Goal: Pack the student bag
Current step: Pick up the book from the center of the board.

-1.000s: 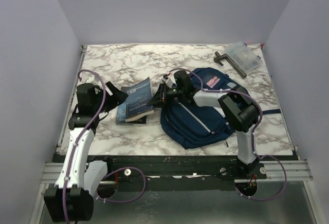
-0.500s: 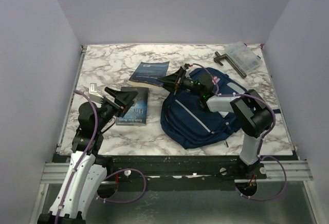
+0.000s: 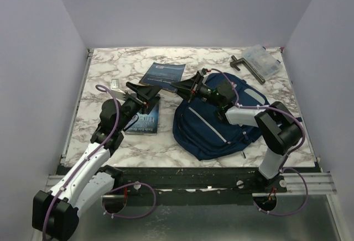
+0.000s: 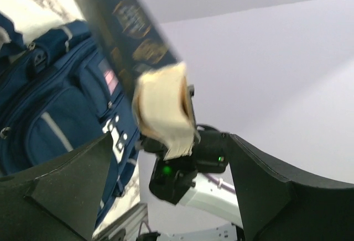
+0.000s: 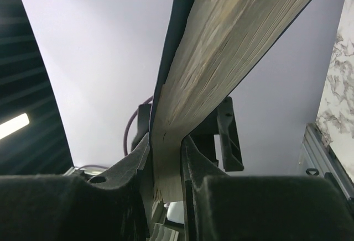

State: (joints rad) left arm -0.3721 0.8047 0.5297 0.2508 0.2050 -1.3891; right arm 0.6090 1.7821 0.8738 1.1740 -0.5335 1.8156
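- From above, the student bag (image 3: pixel 218 125) lies flat on the right half of the desk (image 3: pixel 105 64), near the front edge. The right arm reaches across its top.
- The right claw (image 3: pixel 186 87) is clamped on a corner of a blue book (image 3: pixel 163 75), just past the bag's far left edge.
- Its own camera adds what the overhead cannot: the fingers (image 5: pixel 130 166) pinch the page edge, and the cream pages bow upward.
- The left claw (image 3: pixel 146 92) hangs by the far end of a second book (image 3: pixel 142 118) that lies flat just left of the bag. Its jaws are spread wide and grip nothing.
- The left wrist camera looks between those spread fingers and shows the held book edge-on and tilted, with the bag's front pockets behind, somewhat blurred.
- Only the overhead shows the clear plastic box (image 3: pixel 264 61) and dark tool (image 3: pixel 246 67) in the far right corner.
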